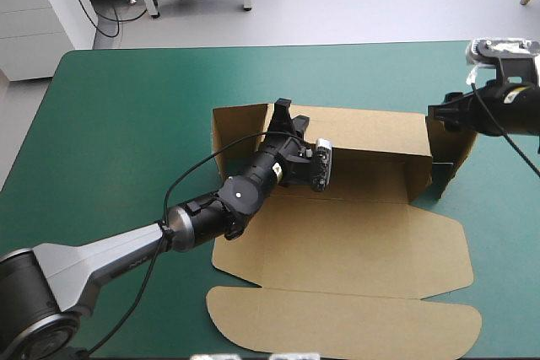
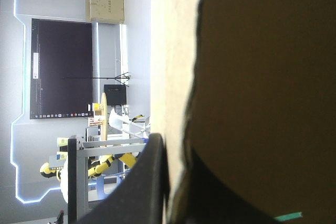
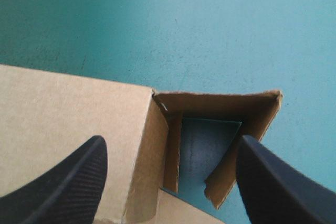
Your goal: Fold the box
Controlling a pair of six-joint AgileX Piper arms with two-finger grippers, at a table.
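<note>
Locating the task item: the box (image 1: 337, 233) lies on the table (image 1: 126, 124), right of centre and nearer the right edge than the left. Its long axis runs parallel to the far edge.
Box condition: the rear wall (image 1: 371, 132) stands raised along the far side. The base panel and the rounded lid flap (image 1: 337, 322) lie flat toward the near edge.
Left gripper (image 1: 283, 115): clamped on the top edge of the rear wall, near its left end. Its wrist view shows the board pinched between the black fingers, which are all but closed.
Right gripper (image 3: 171, 142): fingers spread wide, holding nothing. It hovers at the right end of the rear wall. You cannot tell from these views whether it touches the board.
Governing relation: the right end flap (image 3: 247, 129) turns off the rear wall and forms an open corner pocket, with teal-green cover visible inside. This pocket sits just ahead of the right gripper, between its open fingers.
Nearer arm: the right. The left gripper is well apart from that corner.
Judgement, next move: treat the right end flap as the right arm's work, with the left grip steadying the wall.
Judgement, risk: pushing the flap may drag the whole sheet along its long axis.
</note>
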